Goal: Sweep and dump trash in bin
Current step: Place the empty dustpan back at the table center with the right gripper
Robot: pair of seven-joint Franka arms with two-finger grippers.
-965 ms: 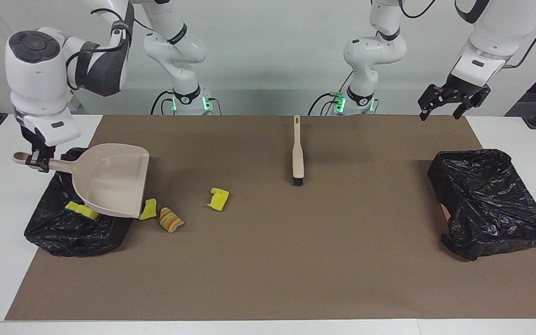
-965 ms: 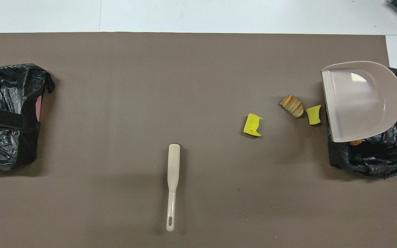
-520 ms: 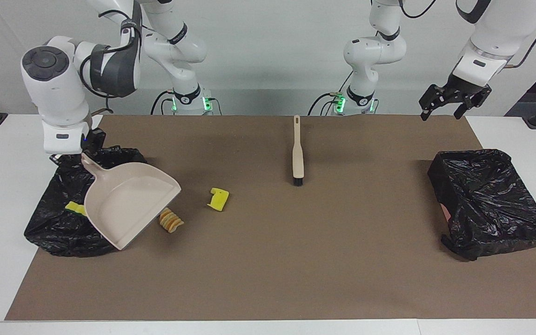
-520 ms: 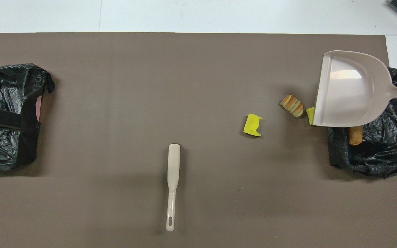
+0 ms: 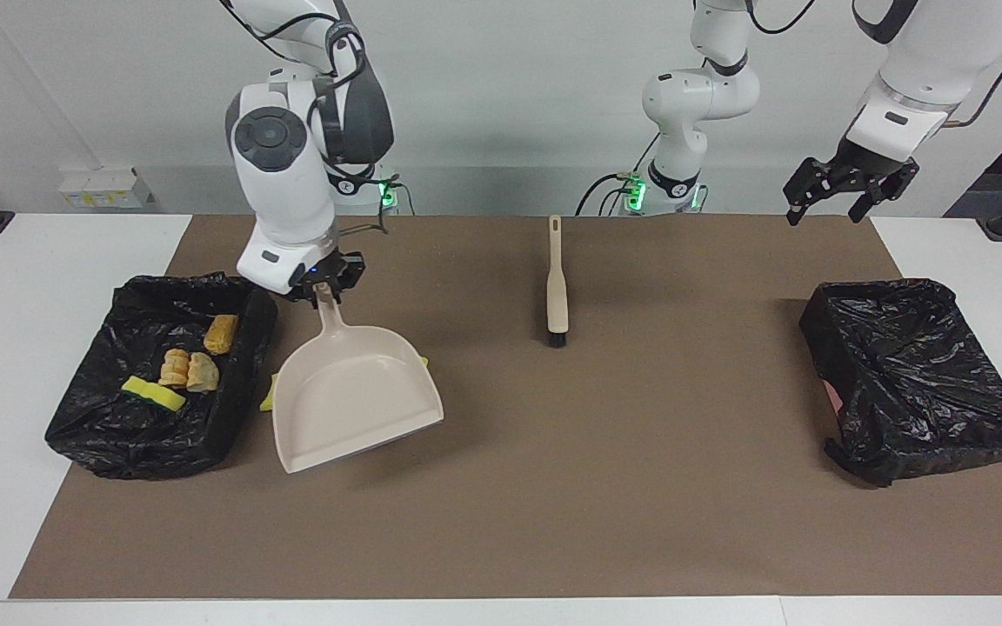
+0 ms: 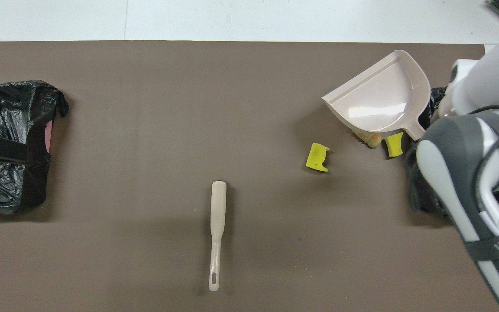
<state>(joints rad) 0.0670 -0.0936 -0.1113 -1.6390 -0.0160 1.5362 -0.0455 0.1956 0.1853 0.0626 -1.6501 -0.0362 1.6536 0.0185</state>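
In the lined bin (image 5: 92,435), four scraps (image 5: 188,369).

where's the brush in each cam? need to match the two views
Facing view: the brush lies in the upper middle of the picture, handle toward the robots, bristles pointing away.
Overhead view: the brush lies low in the middle, handle end at the bottom, nothing touching it.
Shared landmark: the dustpan, held by the right gripper, off toward the right arm's end of the table.
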